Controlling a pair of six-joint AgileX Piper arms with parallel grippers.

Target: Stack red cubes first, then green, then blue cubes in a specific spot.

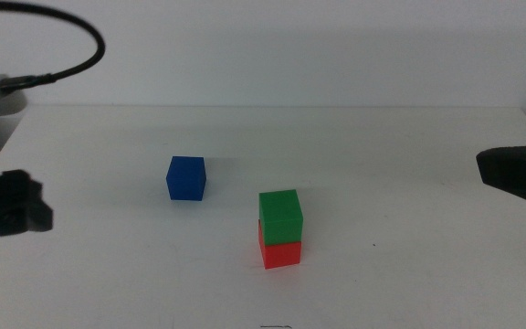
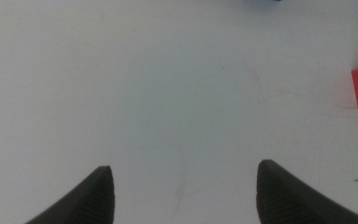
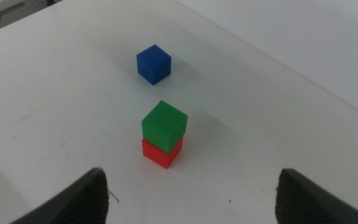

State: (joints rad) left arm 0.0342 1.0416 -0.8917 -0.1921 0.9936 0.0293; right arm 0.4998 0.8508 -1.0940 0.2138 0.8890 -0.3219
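The small matte deep-blue cube (image 1: 186, 177) is sitting alone on the white table (image 1: 382, 274), left of the green cube (image 1: 280, 214) stacked on the red cube (image 1: 280, 252), nearer the empty part-open left gripper (image 2: 184, 186) than the empty part-open right gripper (image 3: 191, 193).

Matte, plain-faced red cube (image 1: 281, 252), green cube (image 1: 280, 215) and blue cube (image 1: 186, 177), like smooth plastic. Smooth white table (image 1: 400, 265), faintly scuffed with thin scratches. Dark matte jaws, finely ribbed on inner faces. Black glossy cable (image 1: 67, 66).
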